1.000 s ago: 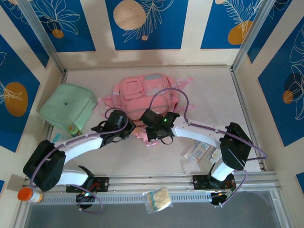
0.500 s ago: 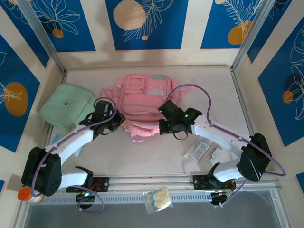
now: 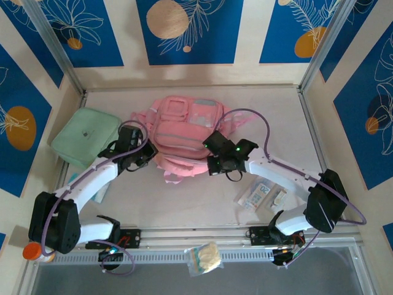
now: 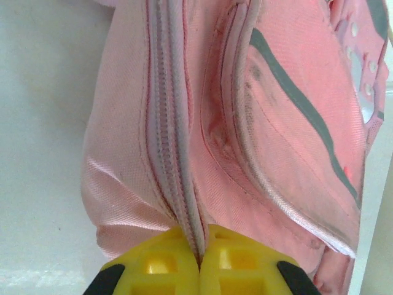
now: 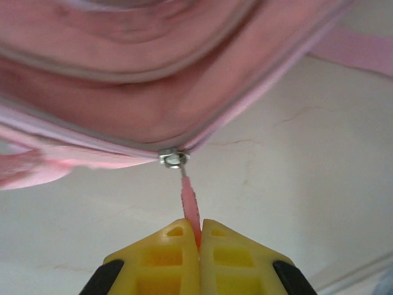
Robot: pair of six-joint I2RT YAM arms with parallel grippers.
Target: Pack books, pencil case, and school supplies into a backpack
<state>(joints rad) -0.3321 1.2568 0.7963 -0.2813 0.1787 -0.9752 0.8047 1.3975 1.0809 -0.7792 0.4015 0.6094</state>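
Both arms have spread apart since a second ago, and the backpack [image 3: 184, 130] that was bunched between them now lies flatter, upper centre of the top view on the table [image 3: 184, 203].

Left gripper [image 4: 199, 263] is clamped tight on the backpack's fabric right at the zip seam [image 4: 175, 141], which runs up the middle of the left wrist frame. Right gripper [image 5: 198, 236] is pinched shut on the pink zip pull [image 5: 190, 203], with the metal slider [image 5: 173, 159] just above it at the bag's lower edge.

Step in hand looks like unzipping the main compartment (nothing packed yet, by my read). To do it well:
- keep the left hold as an anchor so the track stays taut
- draw the pull along the line of the zip, not away from the bag
- ease round the curved corner, where the slider may snag
- don't drag the whole bag across the table

School supplies sit lower right in the top view: white packet [image 3: 256, 195] with blue print, smaller white piece [image 3: 279, 198] just beside it. Mint-green pouch [image 3: 86, 136] at left, well apart.

Writing: the packet's print is too small to read; no logo legible on the backpack.
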